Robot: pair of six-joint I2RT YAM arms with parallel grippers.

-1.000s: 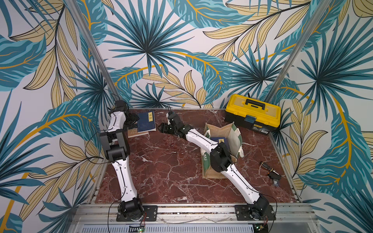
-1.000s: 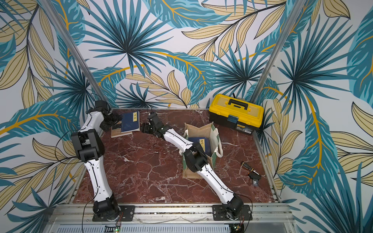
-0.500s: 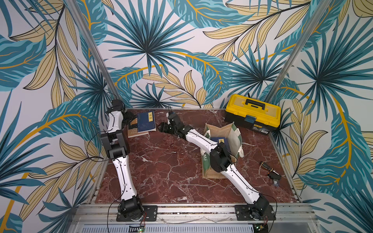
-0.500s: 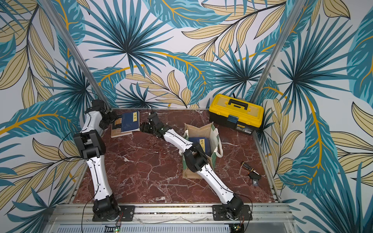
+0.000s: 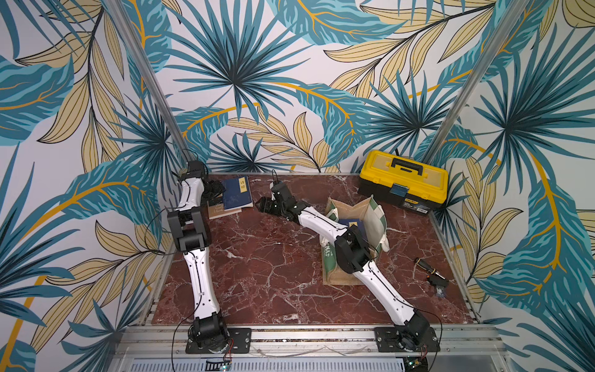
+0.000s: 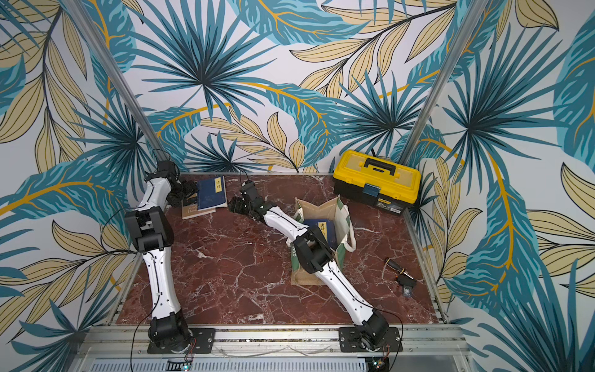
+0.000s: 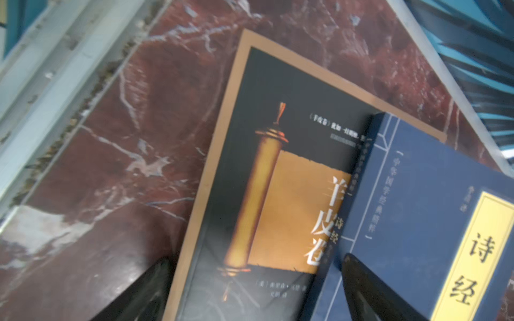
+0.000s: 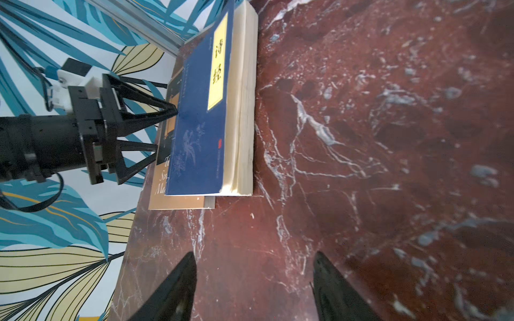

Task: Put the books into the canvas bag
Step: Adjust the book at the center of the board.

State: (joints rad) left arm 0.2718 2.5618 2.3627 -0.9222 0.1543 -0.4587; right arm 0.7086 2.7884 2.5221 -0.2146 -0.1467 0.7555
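Observation:
Two books lie stacked at the back left: a navy book with a yellow label on a dark book with a tan border. My left gripper is open at the stack's left edge, one finger over the navy cover and the other beside the dark book. My right gripper is open over bare marble, just right of the stack. The canvas bag stands open at centre right with a navy book inside.
A yellow-and-black toolbox sits in the back right corner. A small dark hand tool lies near the right edge. The back wall and left frame rail run close behind the stack. My right forearm crosses in front of the bag.
My left gripper has shifted slightly toward the stack and its jaws have narrowed a touch. The right arm and the stacked books have shifted slightly right; the bag looks unchanged.

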